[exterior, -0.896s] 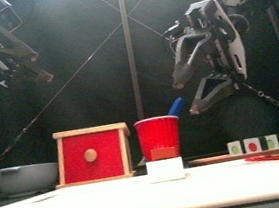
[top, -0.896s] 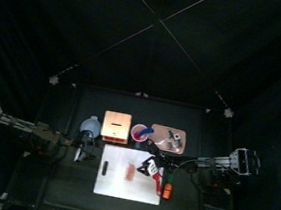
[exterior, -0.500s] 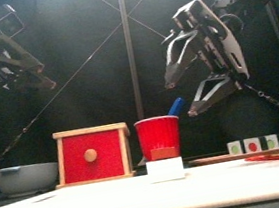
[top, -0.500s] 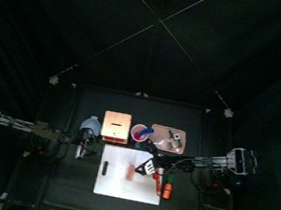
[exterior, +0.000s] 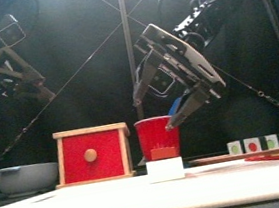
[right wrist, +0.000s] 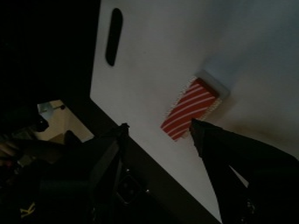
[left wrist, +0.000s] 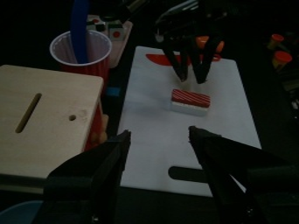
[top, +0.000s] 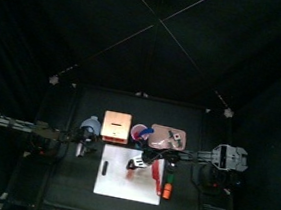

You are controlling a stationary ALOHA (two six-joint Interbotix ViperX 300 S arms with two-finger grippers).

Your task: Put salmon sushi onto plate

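Observation:
The salmon sushi (left wrist: 193, 99), a small orange-pink striped piece on white rice, lies on the white board (left wrist: 222, 140). It also shows in the right wrist view (right wrist: 193, 108), and in the front view (exterior: 166, 168) as a small white block. My right gripper (top: 147, 162) is open and hangs just above the sushi, its fingers (left wrist: 187, 63) pointing down at it. The pinkish-tan plate (top: 168, 137) sits behind the board at the right. My left gripper (left wrist: 163, 166) is open and empty at the board's left side (top: 79, 149).
A wooden box with a red front (exterior: 92, 154) and a red cup with a blue straw (exterior: 159, 136) stand behind the board. A grey bowl (exterior: 27, 178) is at the left. Small red and orange items (top: 165, 189) lie at the board's right edge.
My right gripper has moved left over the board and come down toward the sushi. The left arm has sunk a little.

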